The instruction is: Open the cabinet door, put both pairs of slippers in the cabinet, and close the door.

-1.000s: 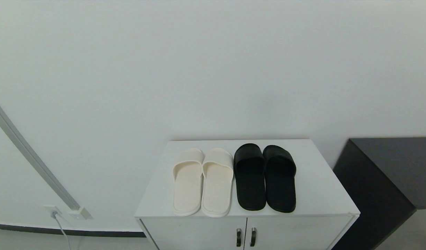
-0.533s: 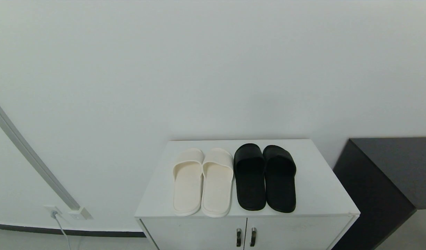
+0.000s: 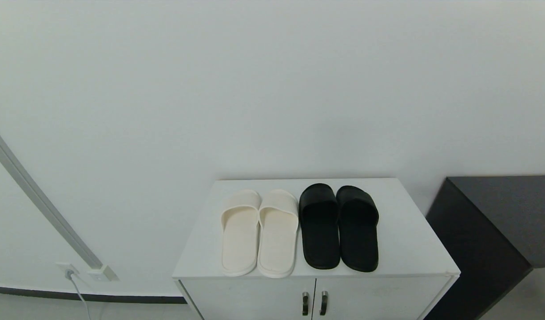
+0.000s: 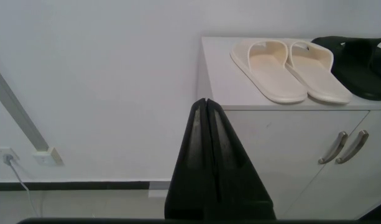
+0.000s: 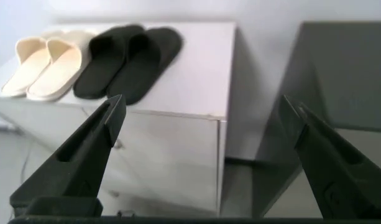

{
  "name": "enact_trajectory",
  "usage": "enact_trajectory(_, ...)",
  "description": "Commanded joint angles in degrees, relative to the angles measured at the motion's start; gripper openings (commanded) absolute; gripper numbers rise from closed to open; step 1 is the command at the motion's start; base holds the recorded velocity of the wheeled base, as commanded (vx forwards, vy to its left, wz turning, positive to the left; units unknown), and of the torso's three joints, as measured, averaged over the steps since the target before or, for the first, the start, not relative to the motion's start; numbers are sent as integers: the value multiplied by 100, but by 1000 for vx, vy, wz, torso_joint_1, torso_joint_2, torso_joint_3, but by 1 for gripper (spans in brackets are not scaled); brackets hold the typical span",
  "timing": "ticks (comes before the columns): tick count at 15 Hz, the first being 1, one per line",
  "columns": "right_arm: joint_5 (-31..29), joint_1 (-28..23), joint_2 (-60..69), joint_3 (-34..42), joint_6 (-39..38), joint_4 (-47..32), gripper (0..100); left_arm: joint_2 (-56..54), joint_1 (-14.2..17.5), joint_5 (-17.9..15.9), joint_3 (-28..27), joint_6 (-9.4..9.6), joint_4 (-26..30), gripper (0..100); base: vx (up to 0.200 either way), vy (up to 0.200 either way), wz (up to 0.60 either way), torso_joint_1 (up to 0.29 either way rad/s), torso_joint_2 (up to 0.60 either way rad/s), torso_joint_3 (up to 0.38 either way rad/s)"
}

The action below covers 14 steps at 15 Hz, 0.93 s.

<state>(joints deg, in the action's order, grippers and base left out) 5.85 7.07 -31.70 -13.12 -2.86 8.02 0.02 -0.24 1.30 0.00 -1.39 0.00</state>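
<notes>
Both doors point(image 3: 254, 298) mostly cropped, seemingly shut.

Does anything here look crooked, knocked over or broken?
Nothing stands out. The white slippers and the black slippers lie in neat pairs, side by side, on the cabinet top. The cabinet doors below are shut, their handles level with each other.

The way to the white cabinet's point(image 3: 254, 298) front is free for me, its handles point(image 3: 305, 303) side by side. A dark cabinet point(image 3: 476, 249) crowds its right flank; slippers point(image 3: 279, 235) cover the middle top.
</notes>
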Motion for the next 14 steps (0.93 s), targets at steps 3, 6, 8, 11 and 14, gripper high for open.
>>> enact_trajectory(3, -286, 1218, -2939, -367, -338, 1606, 100, 6, -2, 1, 0, -2, 0, 0, 0, 0, 0, 0, 0, 0)
enact_trajectory(6, -1332, 2316, -3677, -982, -654, 2081, 100, 6, 7, 1, 0, 16, 0, 0, 0, 0, 0, 0, 0, 0)
enact_trajectory(8, -1745, 2888, -4064, -1466, -707, 2072, 100, 6, -2, 1, 0, 34, 0, 0, 0, 0, 0, 0, 0, 0)
enact_trajectory(11, -2475, 3705, -4811, -2090, -1164, 2063, 100, 6, -2, 1, 0, 34, 0, 0, 0, 0, 0, 0, 0, 0)
enact_trajectory(14, -3362, 4153, -5593, -2538, -1559, 2081, 100, 6, 7, 1, 0, 34, 0, 0, 0, 0, 0, 0, 0, 0)
